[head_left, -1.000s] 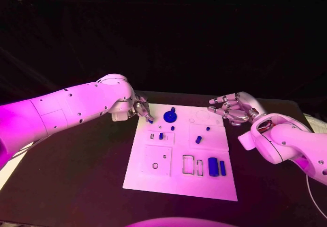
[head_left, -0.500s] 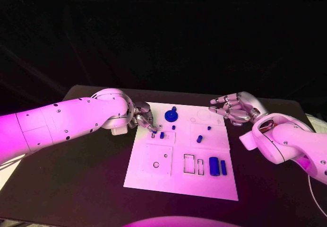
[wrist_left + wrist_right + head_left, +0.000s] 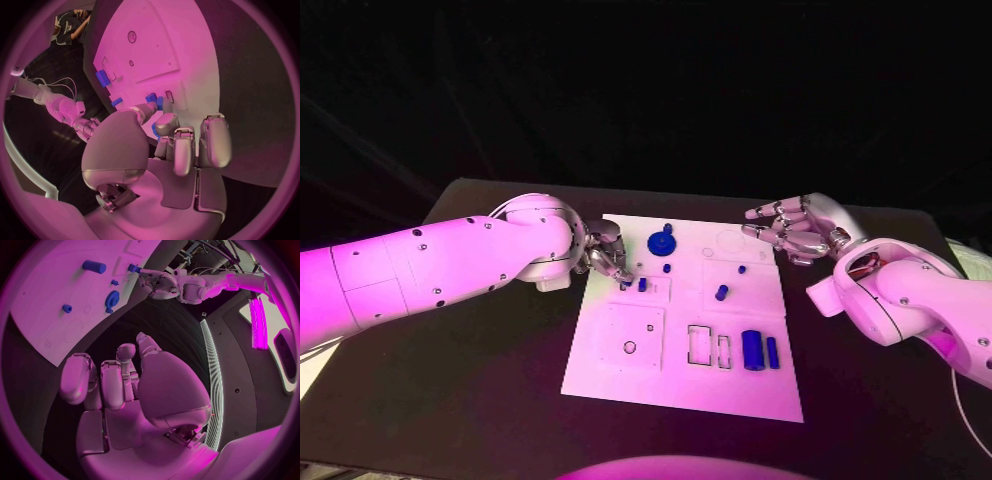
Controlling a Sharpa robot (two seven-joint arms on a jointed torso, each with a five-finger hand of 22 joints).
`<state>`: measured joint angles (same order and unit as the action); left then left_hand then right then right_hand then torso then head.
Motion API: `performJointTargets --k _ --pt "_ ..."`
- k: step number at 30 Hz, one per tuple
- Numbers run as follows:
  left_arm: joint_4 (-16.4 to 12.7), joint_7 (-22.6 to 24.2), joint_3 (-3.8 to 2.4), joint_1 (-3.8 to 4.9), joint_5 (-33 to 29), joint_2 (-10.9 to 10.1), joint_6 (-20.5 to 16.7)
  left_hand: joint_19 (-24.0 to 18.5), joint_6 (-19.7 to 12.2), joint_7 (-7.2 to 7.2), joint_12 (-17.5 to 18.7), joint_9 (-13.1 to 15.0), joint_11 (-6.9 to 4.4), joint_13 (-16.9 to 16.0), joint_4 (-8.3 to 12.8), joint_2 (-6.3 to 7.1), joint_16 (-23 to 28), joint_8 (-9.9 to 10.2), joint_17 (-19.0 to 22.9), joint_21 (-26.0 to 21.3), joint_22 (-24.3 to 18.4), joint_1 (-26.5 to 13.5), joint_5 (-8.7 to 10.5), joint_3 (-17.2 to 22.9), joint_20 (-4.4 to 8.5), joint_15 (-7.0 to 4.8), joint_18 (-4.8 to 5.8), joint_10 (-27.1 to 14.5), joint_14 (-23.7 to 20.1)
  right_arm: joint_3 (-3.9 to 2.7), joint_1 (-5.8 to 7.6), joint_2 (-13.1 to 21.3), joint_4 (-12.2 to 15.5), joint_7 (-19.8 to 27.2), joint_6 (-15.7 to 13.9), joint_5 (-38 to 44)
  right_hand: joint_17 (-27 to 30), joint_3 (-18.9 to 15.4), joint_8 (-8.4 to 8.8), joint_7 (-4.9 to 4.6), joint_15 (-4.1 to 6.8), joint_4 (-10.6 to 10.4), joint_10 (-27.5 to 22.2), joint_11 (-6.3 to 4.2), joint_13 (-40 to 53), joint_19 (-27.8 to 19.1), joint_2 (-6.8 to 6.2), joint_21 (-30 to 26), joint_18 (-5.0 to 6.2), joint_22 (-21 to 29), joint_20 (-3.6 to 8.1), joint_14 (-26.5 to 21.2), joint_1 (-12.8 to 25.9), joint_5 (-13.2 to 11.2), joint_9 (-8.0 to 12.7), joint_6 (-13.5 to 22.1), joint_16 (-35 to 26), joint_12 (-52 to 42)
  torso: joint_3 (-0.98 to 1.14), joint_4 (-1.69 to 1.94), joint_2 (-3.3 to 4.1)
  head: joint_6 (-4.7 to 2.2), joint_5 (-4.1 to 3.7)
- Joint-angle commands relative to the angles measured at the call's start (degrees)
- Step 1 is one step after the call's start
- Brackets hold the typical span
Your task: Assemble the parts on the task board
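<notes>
Fingers on my left hand [image 3: 603, 254] are bunched down over the white rectangular task board [image 3: 687, 380], tips right at the small upright blue peg part [image 3: 642, 285] by the little framed slot on the board's left side. From the left wrist view the tips crowd that peg, but I can't tell if they're actually pinching it or just touching. It stands upright, just inboard of my fingertips, so left is clearly the nearer hand. Right hand [image 3: 793, 228] hangs off the far right corner, fingers curled in loosely, holding nothing.
</notes>
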<state>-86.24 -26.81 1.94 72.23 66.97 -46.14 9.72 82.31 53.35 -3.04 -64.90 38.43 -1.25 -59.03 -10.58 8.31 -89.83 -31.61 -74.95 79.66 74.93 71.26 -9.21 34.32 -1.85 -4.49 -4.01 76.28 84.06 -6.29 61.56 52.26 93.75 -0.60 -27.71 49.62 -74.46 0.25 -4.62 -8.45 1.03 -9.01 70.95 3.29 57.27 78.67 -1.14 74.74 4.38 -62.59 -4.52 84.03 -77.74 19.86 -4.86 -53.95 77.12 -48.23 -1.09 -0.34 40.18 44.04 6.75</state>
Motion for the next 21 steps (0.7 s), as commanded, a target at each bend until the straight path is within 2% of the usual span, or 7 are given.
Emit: performJointTargets --k 1,5,8,21 --pt "-0.1 -1.6 -0.02 -0.11 2.3 -0.1 0.3 0.4 0.7 0.19 -0.4 0.1 -0.15 -0.2 7.2 -0.33 -0.2 -0.2 -15.1 0.3 1.6 -0.1 -0.35 7.5 -0.09 -0.03 0.61 0.5 5.9 0.01 -0.04 0.0 0.0 0.1 0.8 0.4 0.1 0.1 0.31 0.01 0.33 -0.2 -0.3 -0.15 0.0 0.0 0.18 -0.4 1.01 0.1 -0.01 2.6 -0.5 0.3 0.0 -0.5 -0.3 0.0 0.00 0.09 -0.01 0.15 -0.09" --pt "-0.1 -2.3 -0.02 -0.17 2.5 -0.3 1.3 0.4 0.8 0.21 -0.5 0.1 -0.18 -0.3 7.3 -0.27 -0.2 -0.2 -15.1 0.3 1.7 -0.2 -0.37 7.6 -0.08 -0.04 0.62 0.5 5.9 0.02 -0.05 0.0 0.0 0.1 0.8 0.4 0.1 0.1 0.31 0.01 0.33 -0.2 -0.3 -0.15 0.0 0.0 0.18 -0.4 1.01 0.1 -0.01 2.6 -0.5 0.3 0.0 -0.5 -0.3 0.0 0.06 0.00 -0.03 0.28 -0.08" --pt "-0.1 -2.7 -0.03 -0.20 2.6 -0.4 2.1 0.4 0.8 0.21 -0.5 0.1 -0.18 -0.3 7.3 -0.27 -0.2 -0.2 -15.1 0.3 1.7 -0.2 -0.37 7.6 -0.08 -0.04 0.62 0.5 5.9 0.03 -0.06 0.0 0.0 0.1 0.8 0.4 0.1 0.1 0.31 0.01 0.33 -0.2 -0.3 -0.15 0.0 0.0 0.18 -0.4 1.01 0.1 -0.01 2.6 -0.5 0.3 0.0 -0.5 -0.3 0.0 0.01 -0.05 -0.01 0.35 -0.13" --pt "0.2 -3.3 -0.03 -0.59 2.6 0.1 3.3 0.3 1.0 0.25 -0.5 0.1 -0.22 -0.2 7.5 -0.13 -0.2 -0.2 -15.1 0.2 1.5 -0.4 -0.44 7.9 -0.05 -0.07 0.58 0.6 5.9 0.06 -0.08 -0.1 0.0 0.2 0.8 0.5 0.1 0.1 0.31 0.01 0.33 -0.2 -0.3 -0.15 0.0 0.0 0.15 -0.4 1.01 0.0 -0.01 2.6 -0.6 0.3 0.0 -0.5 -0.3 0.0 0.06 0.01 -0.07 0.47 0.01"
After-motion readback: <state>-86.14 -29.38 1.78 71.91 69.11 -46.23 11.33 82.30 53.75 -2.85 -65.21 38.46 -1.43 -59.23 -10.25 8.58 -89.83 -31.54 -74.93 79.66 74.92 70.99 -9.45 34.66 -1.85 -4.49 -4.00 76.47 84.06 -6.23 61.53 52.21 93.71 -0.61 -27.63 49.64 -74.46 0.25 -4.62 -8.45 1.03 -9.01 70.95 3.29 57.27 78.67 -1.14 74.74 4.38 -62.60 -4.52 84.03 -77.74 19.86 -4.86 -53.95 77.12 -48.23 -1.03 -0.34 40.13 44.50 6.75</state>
